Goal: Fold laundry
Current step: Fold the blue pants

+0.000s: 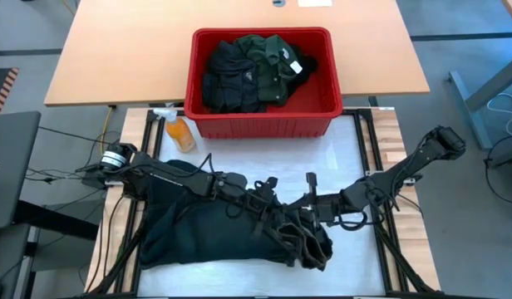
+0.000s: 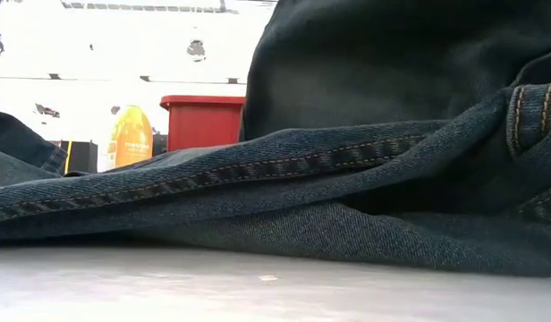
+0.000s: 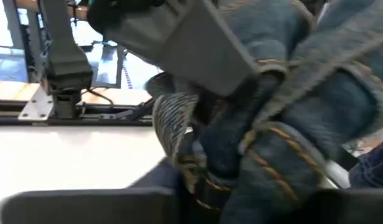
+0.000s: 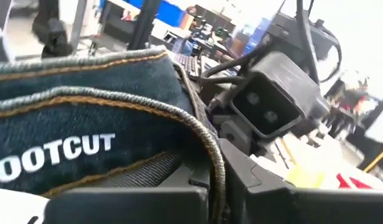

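A pair of dark blue jeans (image 1: 198, 237) lies on the white table top, flat on the left and bunched up on the right; it fills the low view (image 2: 347, 179). My left gripper (image 1: 258, 195) and my right gripper (image 1: 312, 202) meet over the bunched waist part and are both shut on it. More dark garments (image 1: 235, 79) and a green shirt with a white label (image 1: 277, 58) lie in the red basket (image 1: 264, 124) at the far side. My left gripper is shut on a bunched part of the jeans at the waistband (image 3: 198, 168), with several layers of orange-stitched denim in the hold. It comes level from the table's left. The rest of the jeans lies on the table. My right gripper holds the waistband edge (image 4: 207, 149) next to the inner "BOOTCUT" label, and the edge runs down between its fingers. It comes level from the table's right, facing the left gripper. How many layers it holds does not show.
An orange spray bottle (image 1: 179, 131) stands at the basket's near left corner and also shows in the low view (image 2: 131, 136). The red basket (image 2: 202, 121) stands at the table's far edge. A wooden table (image 1: 115, 50) lies beyond it.
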